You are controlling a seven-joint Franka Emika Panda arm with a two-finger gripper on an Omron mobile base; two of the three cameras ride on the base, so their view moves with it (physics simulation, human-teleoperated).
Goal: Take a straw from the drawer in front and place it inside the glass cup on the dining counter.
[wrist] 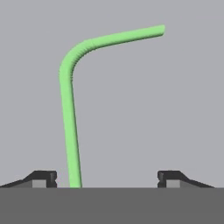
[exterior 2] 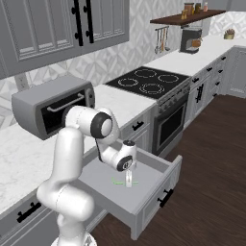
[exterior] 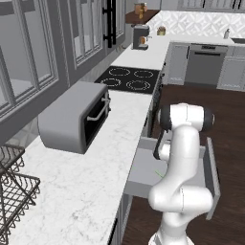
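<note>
tool [exterior 2: 129, 184] hangs low in the pulled-out drawer [exterior 2: 158, 185], jaws spread wide w/ nothing held. straw [wrist: 70, 96] lies flat between its 2 fingers, prob lined up for a pinch.

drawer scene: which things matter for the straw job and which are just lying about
Job:
thin light-green bent straw
open shallow grey drawer
two-finger gripper, open above the straw

Lying about:
grey toaster oven
black cooktop
dark wire rack

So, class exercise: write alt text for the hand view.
A light-green straw with a bent top lies on the grey floor of the drawer. The hand is open, fingertips spread, the straw nearer one of them.
</note>
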